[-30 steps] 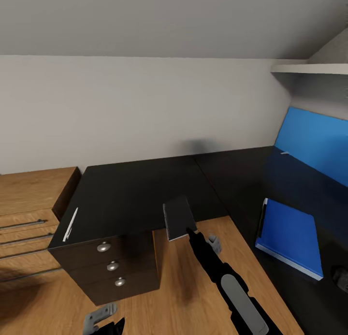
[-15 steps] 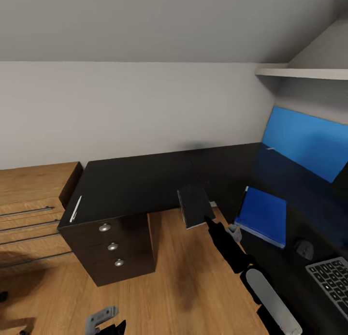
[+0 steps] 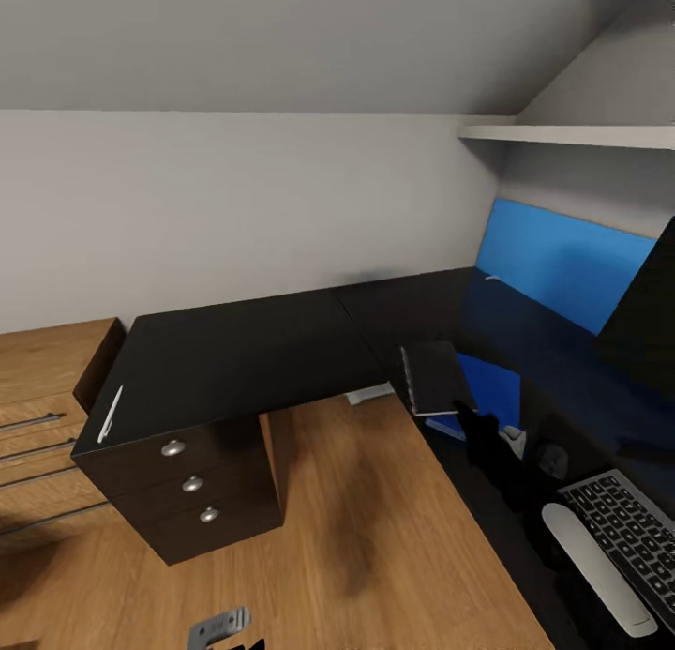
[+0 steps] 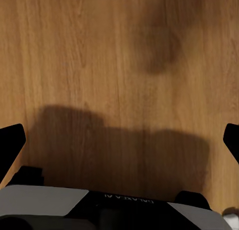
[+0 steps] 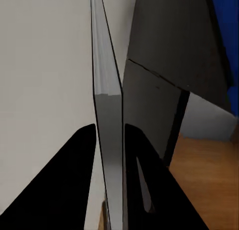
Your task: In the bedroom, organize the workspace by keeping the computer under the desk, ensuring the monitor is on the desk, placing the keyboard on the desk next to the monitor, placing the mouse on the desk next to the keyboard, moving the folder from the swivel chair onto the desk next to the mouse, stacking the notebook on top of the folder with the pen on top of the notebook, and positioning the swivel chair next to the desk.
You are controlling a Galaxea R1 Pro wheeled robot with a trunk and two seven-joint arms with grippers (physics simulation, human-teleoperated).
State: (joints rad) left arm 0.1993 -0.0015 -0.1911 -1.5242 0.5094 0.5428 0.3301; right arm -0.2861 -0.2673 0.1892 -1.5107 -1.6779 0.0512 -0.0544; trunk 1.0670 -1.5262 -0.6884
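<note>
The right gripper [image 5: 109,155] clamps the notebook [image 3: 437,376] above the folder [image 3: 489,382]; the left gripper [image 4: 119,140] is spread wide. Keyboard [image 3: 630,530] legends are illegible.

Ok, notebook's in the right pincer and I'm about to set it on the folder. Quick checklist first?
1. Right pincer shut on the notebook: ok, both fingers press its cover in the right wrist view.
2. Notebook over the folder: ok, it overlaps the blue cover in the head view.
3. Folder lying on the desk: ok.
4. Folder beside the mouse: ok, the mouse sits close by, next to the keyboard.
5. Notebook level for release: cannot tell.
6. Pen ready for the following step: not ok, it lies at the far desk corner above the drawers.
</note>
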